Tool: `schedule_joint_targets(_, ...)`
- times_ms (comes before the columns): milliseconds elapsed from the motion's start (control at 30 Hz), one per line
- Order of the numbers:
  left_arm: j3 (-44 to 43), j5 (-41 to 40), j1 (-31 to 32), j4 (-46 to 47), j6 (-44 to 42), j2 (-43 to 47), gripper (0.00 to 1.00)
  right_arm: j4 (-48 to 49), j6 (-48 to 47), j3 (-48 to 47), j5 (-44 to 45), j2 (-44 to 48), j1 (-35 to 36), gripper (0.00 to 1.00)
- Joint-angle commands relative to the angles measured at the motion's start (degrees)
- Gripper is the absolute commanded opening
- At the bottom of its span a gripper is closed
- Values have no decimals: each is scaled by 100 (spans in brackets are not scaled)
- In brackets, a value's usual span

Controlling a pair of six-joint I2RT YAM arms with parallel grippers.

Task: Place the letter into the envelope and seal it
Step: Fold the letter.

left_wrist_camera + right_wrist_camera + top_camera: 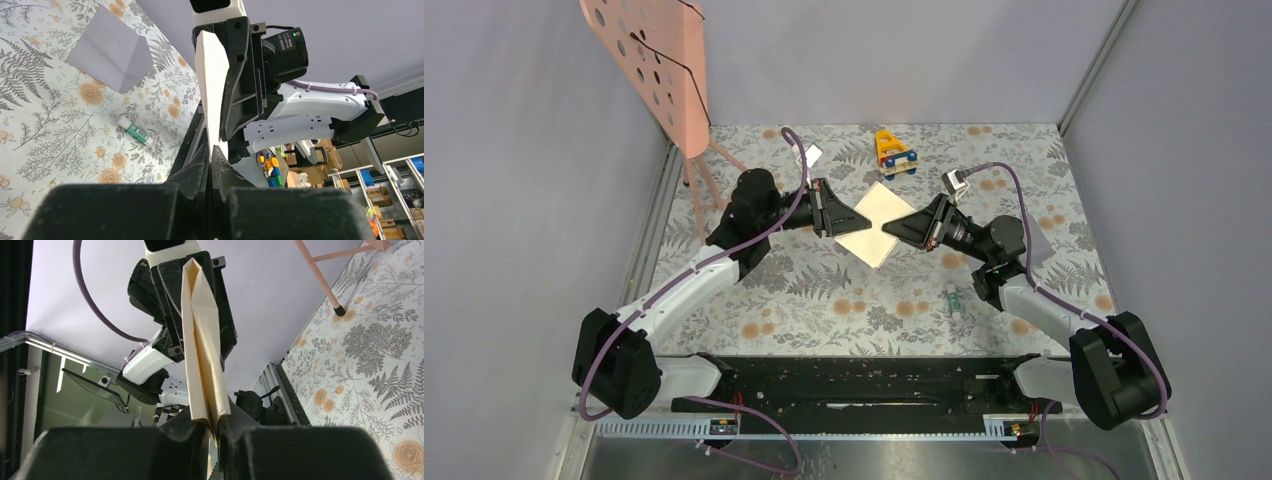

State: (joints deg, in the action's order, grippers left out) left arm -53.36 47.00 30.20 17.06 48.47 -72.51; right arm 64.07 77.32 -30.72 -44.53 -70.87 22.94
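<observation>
The letter (876,222) is a cream-tan folded sheet held between both grippers over the middle of the table. My left gripper (862,222) is shut on its left edge, and my right gripper (892,231) is shut on its right edge. In the left wrist view the letter (212,90) runs edge-on from my gripper (212,150) to the other gripper. In the right wrist view the letter (202,350) shows its fold, pinched in my gripper (215,416). The grey-lilac envelope (107,50) lies flat on the table; in the top view it (1038,244) is mostly hidden under the right arm.
A glue stick (955,301) lies on the floral cloth near the right arm and also shows in the left wrist view (135,131). A yellow and blue toy car (894,152) stands at the back. A pink pegboard stand (659,60) is at the back left.
</observation>
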Motion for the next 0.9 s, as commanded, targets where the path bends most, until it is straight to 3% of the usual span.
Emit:
schedule_joint_targets(0,-377,-54,-7,-332,-290,49,8,269,-36,-157,69,106,53,9)
schedule_joint_targets(67,-531,30,-15,-642,-462,42,46,-144,-239,-155,85,212,53,0)
schedule_joint_targets(133,-642,67,-14,-904,-605,80,75,-428,-424,-169,46,309,53,0)
schedule_joint_targets(200,-721,104,-30,-1085,-760,120,91,-544,-515,-211,-131,330,52,0)
schedule_joint_targets(300,-745,278,-78,-1126,-872,142,96,-695,-596,-321,-411,280,53,0)
schedule_joint_targets(400,-776,470,-101,-1133,-891,83,89,-657,-620,-361,-518,293,54,0)
schedule_joint_targets(600,-731,698,-114,-922,-747,-35,50,-813,-761,-512,-732,353,53,0)
schedule_joint_targets(667,-720,823,-110,-731,-584,-72,32,-1008,-870,-574,-774,382,53,0)
schedule_joint_targets(733,-703,1041,-110,-481,-364,-115,3,-1303,-1043,-635,-755,423,53,0)
schedule_joint_targets(767,-697,1118,-125,-385,-273,-124,0,-1487,-1138,-695,-759,440,46,0)
schedule_joint_targets(867,-646,1002,-200,-458,-323,-1,0,-2198,-1472,-959,-765,453,18,34)
